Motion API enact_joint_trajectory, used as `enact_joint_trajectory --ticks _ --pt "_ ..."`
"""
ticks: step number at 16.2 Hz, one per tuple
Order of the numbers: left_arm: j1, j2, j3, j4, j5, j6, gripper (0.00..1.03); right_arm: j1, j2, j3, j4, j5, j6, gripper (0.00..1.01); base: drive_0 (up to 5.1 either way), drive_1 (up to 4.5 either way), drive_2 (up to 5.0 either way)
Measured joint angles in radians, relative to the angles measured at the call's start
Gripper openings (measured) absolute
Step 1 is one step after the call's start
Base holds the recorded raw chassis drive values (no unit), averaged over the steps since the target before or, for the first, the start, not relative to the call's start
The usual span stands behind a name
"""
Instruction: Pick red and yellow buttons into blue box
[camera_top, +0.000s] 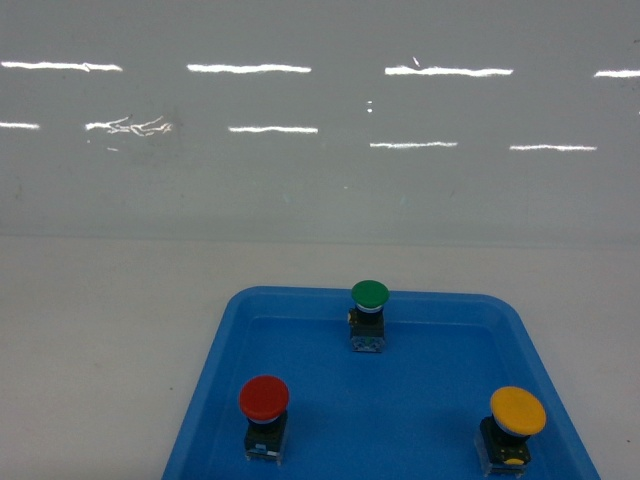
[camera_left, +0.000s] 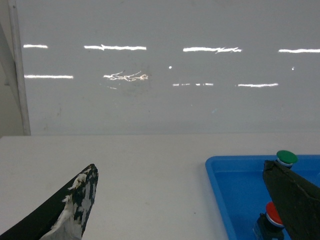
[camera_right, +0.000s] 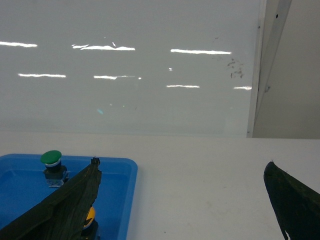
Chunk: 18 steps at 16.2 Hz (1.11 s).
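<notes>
Red button (camera_top: 264, 398): upright in shallow blue tray (camera_top: 300, 330), at 7 o'clock. Yellow button (camera_top: 517, 412): upright, at 5 o'clock, well apart.

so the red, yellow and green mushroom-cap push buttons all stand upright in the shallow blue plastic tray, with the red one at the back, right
Not quite. The head view shows the green-capped push button at the back of the shallow blue plastic tray; the red-capped button stands front left, the yellow-capped button front right. All stand upright.

The right gripper (camera_right: 182, 200) hangs with its jaws spread wide above the white surface (camera_right: 200, 170), its left finger overlapping a blue tray (camera_right: 127, 185) holding a green button (camera_right: 51, 158) and a yellow button (camera_right: 89, 217).
</notes>
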Motion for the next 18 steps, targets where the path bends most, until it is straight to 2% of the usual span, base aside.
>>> enact_joint_trajectory --ticks 1,2,3,4,6,8,9,10,11,12,13,15,18 --pt "0.086 0.002 0.0 0.009 0.058 -0.006 0.98 0.078 0.01 -0.001 0.026 0.054 -0.01 0.98 0.0 0.0 0.0" --pt "0.133 0.021 0.0 0.035 0.092 -0.014 0.98 0.166 0.072 -0.002 0.097 0.104 -0.026 0.98 0.0 0.0 0.0" --pt "0.073 0.127 0.0 0.154 0.086 -0.014 0.98 0.233 0.224 -0.002 0.235 0.142 -0.045 0.98 0.0 0.0 0.0" --pt "0.016 0.232 0.0 0.249 0.051 -0.007 0.98 0.259 0.351 -0.002 0.358 0.154 -0.057 0.98 0.0 0.0 0.0" --pt "-0.115 0.483 0.016 0.442 -0.039 0.01 0.98 0.271 0.657 0.001 0.606 0.146 -0.071 0.98 0.0 0.0 0.0" --pt "-0.256 0.761 0.119 0.605 -0.109 0.027 0.98 0.269 0.965 0.043 0.801 0.099 -0.09 0.98 0.0 0.0 0.0" --pt "-0.306 0.89 0.181 0.667 -0.139 0.04 0.98 0.264 1.098 0.09 0.864 0.073 -0.091 0.98 0.0 0.0 0.0" --pt "-0.34 1.012 0.239 0.678 -0.153 0.05 0.98 0.262 1.211 0.147 0.874 0.048 -0.098 0.98 0.0 0.0 0.0" --pt "-0.366 1.14 0.286 0.684 -0.181 0.061 0.98 0.262 1.331 0.192 0.911 0.039 -0.1 0.98 0.0 0.0 0.0" --pt "-0.37 1.238 0.319 0.674 -0.182 0.065 0.98 0.275 1.415 0.235 0.88 0.022 -0.103 0.98 0.0 0.0 0.0" --pt "-0.372 1.283 0.322 0.685 -0.182 0.084 0.98 0.291 1.447 0.246 0.879 0.029 -0.114 0.98 0.0 0.0 0.0" --pt "-0.372 1.285 0.322 0.686 -0.182 0.102 0.98 0.3 1.431 0.243 0.897 0.067 -0.141 0.98 0.0 0.0 0.0" --pt "-0.372 1.279 0.322 0.687 -0.182 0.108 0.98 0.3 1.427 0.243 0.896 0.07 -0.151 0.98 0.0 0.0 0.0"
